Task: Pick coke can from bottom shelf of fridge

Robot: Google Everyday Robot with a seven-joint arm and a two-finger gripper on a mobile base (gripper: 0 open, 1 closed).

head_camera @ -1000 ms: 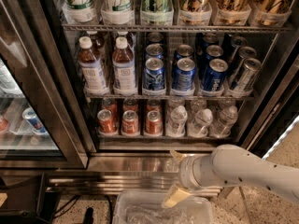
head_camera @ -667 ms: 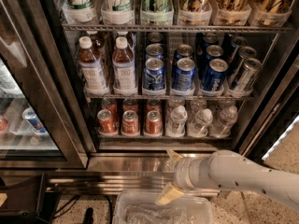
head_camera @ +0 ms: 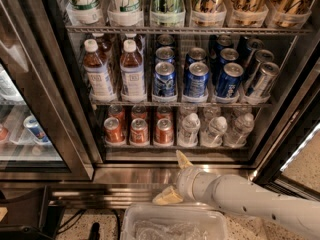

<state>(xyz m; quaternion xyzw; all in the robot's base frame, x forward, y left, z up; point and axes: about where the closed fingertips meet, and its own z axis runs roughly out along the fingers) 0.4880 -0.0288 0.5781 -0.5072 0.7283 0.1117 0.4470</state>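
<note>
– Low in the middle of the frame, below the open fridge, is that the hand?

– Yes. Its two fingers are spread wide, one pointing up at the racks, the other down and left. It holds nothing.

– So how far along is the job?

– Early, I judge. Nothing is grasped. Three red cans stand side by side at lower centre-left on the bottom shelf, and the nearest coke can is above and a little left of the hand. The reach in, the grip and the lift out are all left to do.

– Anything in the way?

– The water bottles stand just right of that can, so the fingers have little room on that side. The blue cans sit on the rack above. A clear plastic bin lies under the arm at the bottom edge, out of the path.
</note>
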